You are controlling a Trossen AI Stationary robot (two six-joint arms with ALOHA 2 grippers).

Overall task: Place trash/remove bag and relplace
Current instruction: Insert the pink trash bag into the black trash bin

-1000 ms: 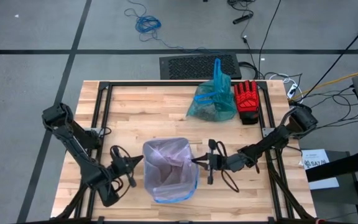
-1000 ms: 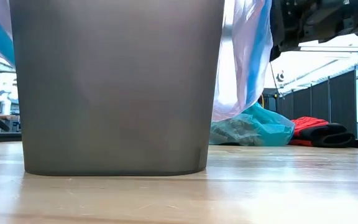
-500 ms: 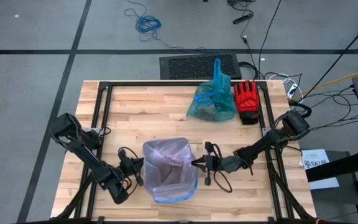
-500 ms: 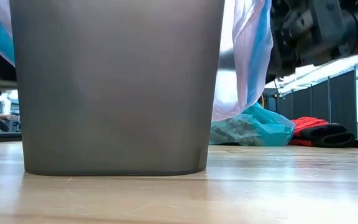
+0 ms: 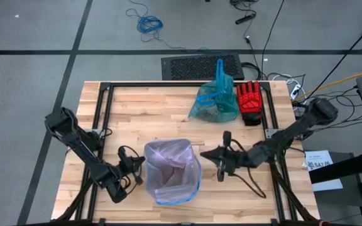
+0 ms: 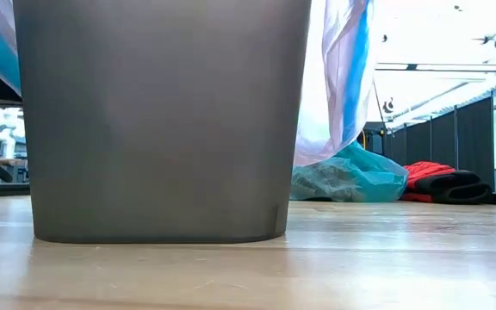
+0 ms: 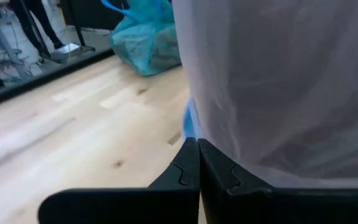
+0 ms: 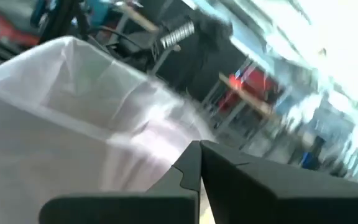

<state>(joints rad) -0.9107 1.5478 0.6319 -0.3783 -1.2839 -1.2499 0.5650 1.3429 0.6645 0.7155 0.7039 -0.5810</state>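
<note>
Since the right hand [image 5: 207, 153] withdrew from the pink-lined grey plastic bin [image 5: 171, 171], both hands pinched empty, left hand [image 5: 140, 162] beside it, crumpled translucent teal bag [image 5: 213, 103] on wooden desk [image 5: 149, 113].

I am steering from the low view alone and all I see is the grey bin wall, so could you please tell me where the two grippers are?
Observer: The left gripper is beside the bin's left side, shut, fingertips next to the pale pink liner bag.
Operator: And the right one?
Observer: The right gripper is on the bin's other side, shut, with a clear gap to the liner.
Operator: Is the teal bag near them?
Observer: No, the teal bag lies at the far side of the table, next to a red glove.
</note>
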